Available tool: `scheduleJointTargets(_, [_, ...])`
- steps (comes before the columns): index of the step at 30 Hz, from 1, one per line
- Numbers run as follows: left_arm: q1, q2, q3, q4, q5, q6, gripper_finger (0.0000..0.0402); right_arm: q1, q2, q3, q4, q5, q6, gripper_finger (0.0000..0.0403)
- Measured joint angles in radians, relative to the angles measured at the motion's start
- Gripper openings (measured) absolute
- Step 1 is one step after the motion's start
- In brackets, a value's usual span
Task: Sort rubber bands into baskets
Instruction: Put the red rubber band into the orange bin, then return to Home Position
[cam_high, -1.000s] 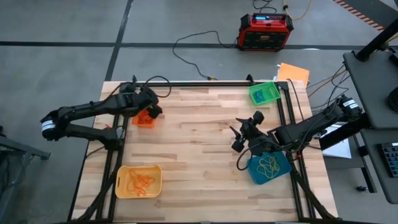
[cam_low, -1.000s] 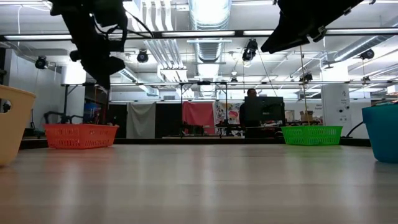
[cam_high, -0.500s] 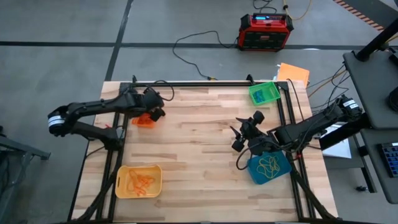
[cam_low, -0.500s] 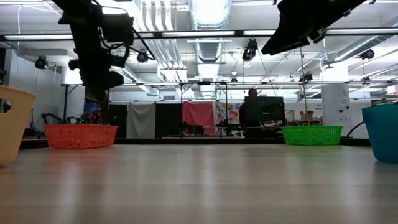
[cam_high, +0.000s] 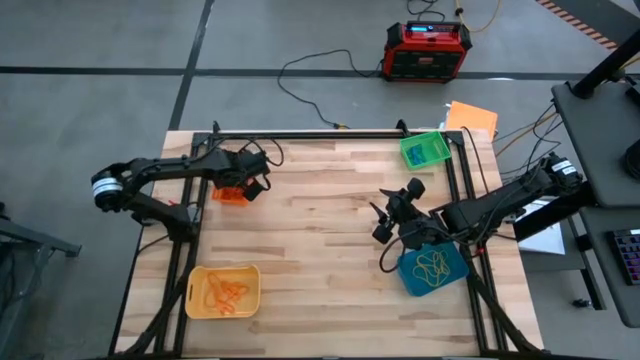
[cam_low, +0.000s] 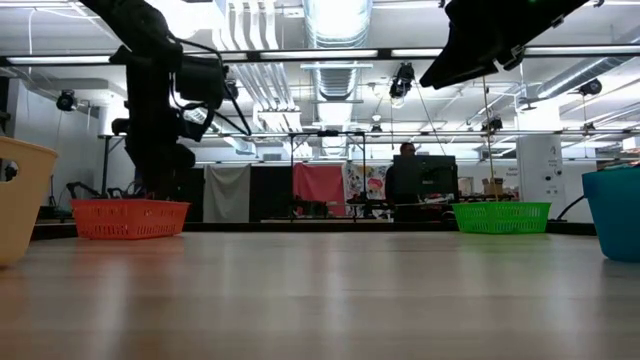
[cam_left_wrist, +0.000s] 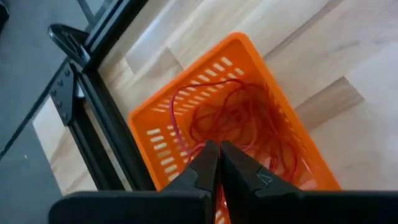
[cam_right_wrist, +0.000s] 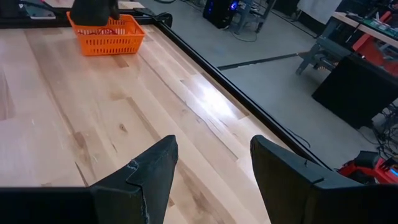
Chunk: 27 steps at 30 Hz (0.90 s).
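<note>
Left gripper has dropped closer over the orange basket at the table's far left during the last second; its fingers are pressed together with nothing visibly between them. Red rubber bands lie tangled inside. I read that as a pick just starting. Right gripper hasn't moved, fingers partly open beside the blue basket, near right, with yellow bands in it.

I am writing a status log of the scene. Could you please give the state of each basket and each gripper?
orange basket: holds red bands
yellow basket: holds orange bands
blue basket: holds yellow bands
green basket: holds something blue
left gripper: shut, over the orange basket
right gripper: open, empty, beside the blue basket
</note>
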Motion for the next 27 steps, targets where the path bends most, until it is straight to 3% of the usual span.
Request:
scheduleJointTargets(6, [-0.012,-0.025,0.000,-0.017,0.047,-0.074,0.0012,0.000,0.000,0.000,0.000,0.000,0.001,0.0199])
scheduleJointTargets(18, [-0.046,-0.053,0.007,-0.037,0.031,-0.054,0.0125,0.000,0.000,0.000,0.000,-0.010,0.001,0.0199])
scheduleJointTargets(23, [-0.225,-0.147,0.007,0.053,-0.026,0.002,0.0141,-0.006,0.000,-0.001,0.026,-0.060,-0.013,0.0199])
scheduleJointTargets(27, [-0.476,-0.261,-0.034,0.322,-0.047,0.223,0.0140,-0.038,0.000,-0.012,0.132,-0.151,-0.113,0.0199])
